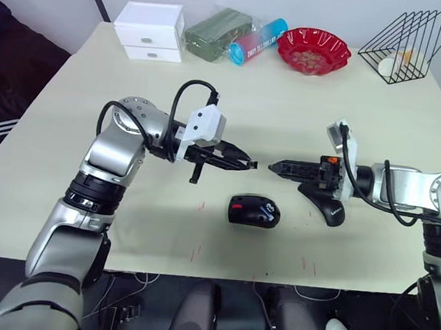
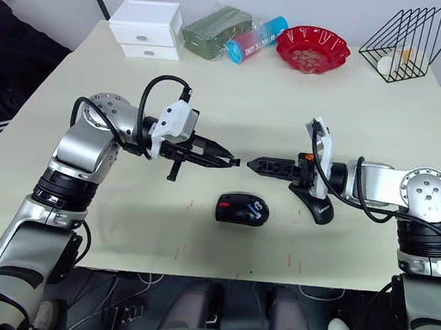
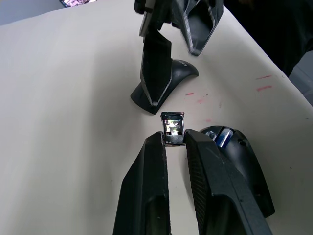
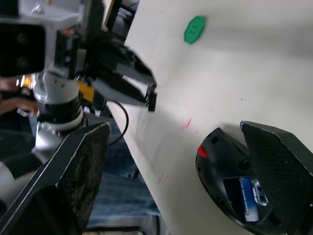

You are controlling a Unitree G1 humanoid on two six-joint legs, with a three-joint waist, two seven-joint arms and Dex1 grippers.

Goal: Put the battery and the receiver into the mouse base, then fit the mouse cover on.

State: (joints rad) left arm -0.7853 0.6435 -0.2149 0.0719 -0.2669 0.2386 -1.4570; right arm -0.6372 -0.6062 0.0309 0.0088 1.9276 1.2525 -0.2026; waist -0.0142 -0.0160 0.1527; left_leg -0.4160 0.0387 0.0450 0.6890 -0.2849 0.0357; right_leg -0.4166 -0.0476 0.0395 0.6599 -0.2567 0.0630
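Left gripper (image 3: 173, 142) is pinching the tiny, rigid, slip-prone receiver (image 3: 173, 128) by its end above the mouse base (image 1: 254, 212), battery (image 4: 248, 198) already seated, while right gripper (image 4: 176, 166) is hovering spread, mouse cover (image 1: 324, 204) lying nearby.

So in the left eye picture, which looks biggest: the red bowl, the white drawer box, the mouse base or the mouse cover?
As they look in that view:
1. Red bowl and white drawer box: too alike to rank.
2. Mouse base.
3. Mouse cover, partly hidden behind the right pincer, so unsure.
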